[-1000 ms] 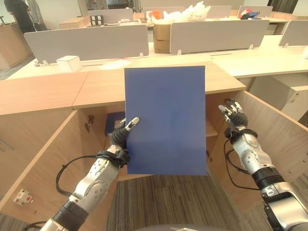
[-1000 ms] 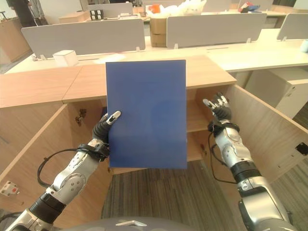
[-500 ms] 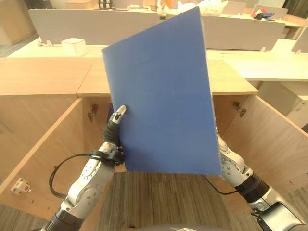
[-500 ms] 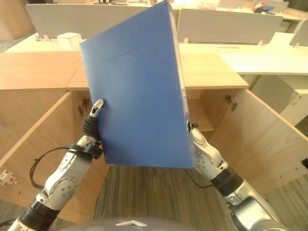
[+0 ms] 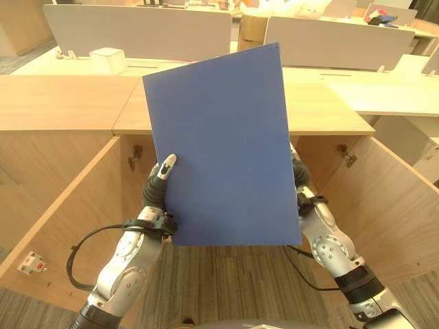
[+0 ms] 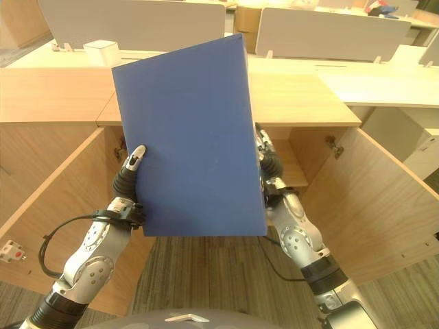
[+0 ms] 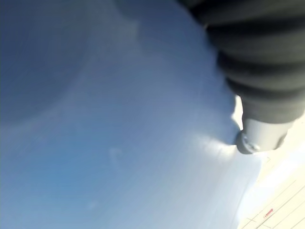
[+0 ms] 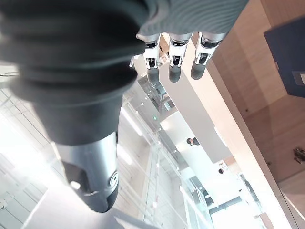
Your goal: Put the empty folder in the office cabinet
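Left hand pinches the blue folder by its lower left edge, upright before the open cabinet. Right hand, fingers straight, sits just behind the folder's right edge. Since half a second ago the folder has tilted less.

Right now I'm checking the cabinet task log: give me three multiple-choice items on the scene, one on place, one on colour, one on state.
1. Where is the folder?
A. Held up in front of the open cabinet
B. Flat on the desktop
C. On the floor

2. What colour is the folder?
A. Red
B. Blue
C. Green

3. What is the left hand doing?
A. Hanging free
B. Pushing a door
C. Pinching the folder's edge

Answers: 1 A, it stands upright before the open doors. 2 B, its whole face is blue. 3 C, the thumb lies on the front near the lower left edge. The right hand is beside the folder's right edge.
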Tool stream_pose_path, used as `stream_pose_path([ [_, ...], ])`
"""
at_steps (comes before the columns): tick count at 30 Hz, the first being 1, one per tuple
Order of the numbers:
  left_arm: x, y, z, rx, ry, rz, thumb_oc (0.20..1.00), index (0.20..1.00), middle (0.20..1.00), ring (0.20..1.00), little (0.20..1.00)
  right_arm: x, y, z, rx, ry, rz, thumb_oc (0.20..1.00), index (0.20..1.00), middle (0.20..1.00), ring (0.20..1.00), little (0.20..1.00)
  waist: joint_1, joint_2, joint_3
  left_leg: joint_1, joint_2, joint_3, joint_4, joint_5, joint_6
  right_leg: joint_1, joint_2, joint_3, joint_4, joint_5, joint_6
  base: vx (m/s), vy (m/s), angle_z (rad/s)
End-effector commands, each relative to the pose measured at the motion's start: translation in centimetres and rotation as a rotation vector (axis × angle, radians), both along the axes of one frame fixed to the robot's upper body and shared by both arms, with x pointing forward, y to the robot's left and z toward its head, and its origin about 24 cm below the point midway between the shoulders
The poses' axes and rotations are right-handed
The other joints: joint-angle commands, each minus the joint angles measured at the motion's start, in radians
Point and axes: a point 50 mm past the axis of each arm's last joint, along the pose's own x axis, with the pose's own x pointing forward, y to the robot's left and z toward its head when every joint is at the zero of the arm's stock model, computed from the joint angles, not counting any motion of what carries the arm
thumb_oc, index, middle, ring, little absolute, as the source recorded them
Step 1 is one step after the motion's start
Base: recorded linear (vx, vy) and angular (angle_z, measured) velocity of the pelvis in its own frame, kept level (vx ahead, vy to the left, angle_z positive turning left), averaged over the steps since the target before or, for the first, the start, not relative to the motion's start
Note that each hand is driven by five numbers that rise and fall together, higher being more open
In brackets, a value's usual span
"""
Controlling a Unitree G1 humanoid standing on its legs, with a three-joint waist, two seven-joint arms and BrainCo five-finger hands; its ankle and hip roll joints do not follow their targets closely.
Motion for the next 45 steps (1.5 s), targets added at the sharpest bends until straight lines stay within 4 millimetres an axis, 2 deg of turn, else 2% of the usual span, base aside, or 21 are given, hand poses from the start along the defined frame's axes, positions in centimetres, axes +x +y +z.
stream_pose_path([
  [1, 0.3, 1.6, 1.6, 0.038, -0.108, 0.090, 0.200, 0.200, 0.200, 0.200, 0.200, 1.3, -1.5, 3.1, 0.070, -0.129, -0.138, 1.000, 1.000, 1.000, 1.000, 1.000, -0.009, -0.038, -0.036, -0.006, -0.020, 0.007, 0.000, -0.121, 0.013, 0.018, -0.096, -0.013, 0.001, -0.070, 0.090, 0.00, 0.000, 0.00],
  [6, -0.2, 2.5, 1.0, 0.070, -0.083, 0.142, 0.200, 0.200, 0.200, 0.200, 0.200, 2.2, -4.7, 4.1, 0.112, -0.133, -0.348, 1.000, 1.000, 1.000, 1.000, 1.000, -0.013, -0.035, -0.039, 0.003, -0.022, 0.013, 0.000, -0.131, 0.018, 0.021, -0.098, -0.003, -0.001, -0.069, 0.091, 0.02, 0.011, -0.02],
  [10, -0.4, 2.8, 0.9, 0.090, -0.077, 0.160, 0.200, 0.200, 0.200, 0.200, 0.200, 2.3, -5.4, 4.5, 0.126, -0.143, -0.388, 1.000, 1.000, 1.000, 1.000, 1.000, -0.012, -0.035, -0.039, 0.006, -0.022, 0.015, 0.000, -0.134, 0.018, 0.022, -0.098, -0.001, -0.001, -0.070, 0.092, 0.02, 0.005, -0.04],
  [17, -1.2, 4.4, 0.2, 0.186, -0.058, 0.223, 0.200, 0.200, 0.200, 0.200, 0.200, 1.0, -8.0, 4.8, 0.174, -0.180, -0.475, 1.000, 1.000, 1.000, 1.000, 1.000, -0.013, -0.039, -0.033, 0.007, -0.024, 0.015, 0.000, -0.138, 0.018, 0.022, -0.097, 0.001, -0.002, -0.071, 0.094, 0.00, 0.001, 0.00],
  [19, -1.4, 4.8, 0.0, 0.214, -0.054, 0.237, 0.200, 0.200, 0.200, 0.200, 0.200, 0.1, -8.5, 4.0, 0.178, -0.168, -0.466, 1.000, 1.000, 1.000, 1.000, 1.000, -0.016, -0.043, -0.029, 0.006, -0.024, 0.016, 0.000, -0.138, 0.017, 0.020, -0.097, 0.002, -0.002, -0.071, 0.095, 0.00, 0.000, 0.00],
  [22, -1.3, 5.0, 0.0, 0.231, -0.056, 0.247, 0.200, 0.200, 0.200, 0.200, 0.200, -0.6, -7.6, 3.0, 0.155, -0.138, -0.402, 1.000, 1.000, 1.000, 1.000, 1.000, -0.020, -0.047, -0.026, 0.005, -0.023, 0.020, 0.000, -0.137, 0.015, 0.017, -0.098, 0.007, -0.001, -0.068, 0.095, 0.00, -0.009, -0.04],
  [27, -1.2, 4.6, 0.1, 0.254, -0.063, 0.231, 0.200, 0.200, 0.200, 0.200, 0.200, -1.6, -3.6, 0.7, 0.013, -0.058, -0.157, 1.000, 1.000, 1.000, 1.000, 1.000, -0.025, -0.047, -0.022, 0.009, -0.022, 0.027, 0.000, -0.135, 0.014, 0.013, -0.096, 0.016, -0.002, -0.064, 0.092, -0.01, -0.006, -0.07],
  [31, -1.5, 4.6, 0.1, 0.252, -0.073, 0.230, 0.200, 0.200, 0.200, 0.200, 0.200, -2.6, -0.9, 0.4, -0.038, -0.079, 0.023, 1.000, 1.000, 1.000, 1.000, 1.000, -0.023, -0.046, -0.015, 0.006, -0.019, 0.026, 0.000, -0.133, 0.012, 0.013, -0.095, 0.015, -0.003, -0.064, 0.089, 0.00, -0.001, -0.01],
  [40, -1.6, 4.7, -0.5, 0.240, -0.052, 0.256, 0.200, 0.200, 0.200, 0.200, 0.200, -3.3, 2.1, -0.3, -0.048, -0.065, 0.193, 1.000, 1.000, 1.000, 1.000, 1.000, -0.012, -0.047, -0.010, -0.001, -0.018, 0.017, 0.000, -0.128, 0.012, 0.014, -0.095, 0.004, -0.002, -0.069, 0.085, 0.00, 0.000, 0.00],
  [45, -1.6, 4.6, -0.7, 0.239, -0.044, 0.254, 0.200, 0.200, 0.200, 0.200, 0.200, -3.5, 2.9, -0.2, -0.047, -0.071, 0.236, 1.000, 1.000, 1.000, 1.000, 1.000, -0.006, -0.050, -0.009, -0.001, -0.018, 0.014, 0.000, -0.128, 0.012, 0.012, -0.096, 0.001, -0.001, -0.067, 0.085, 0.00, 0.000, 0.00],
])
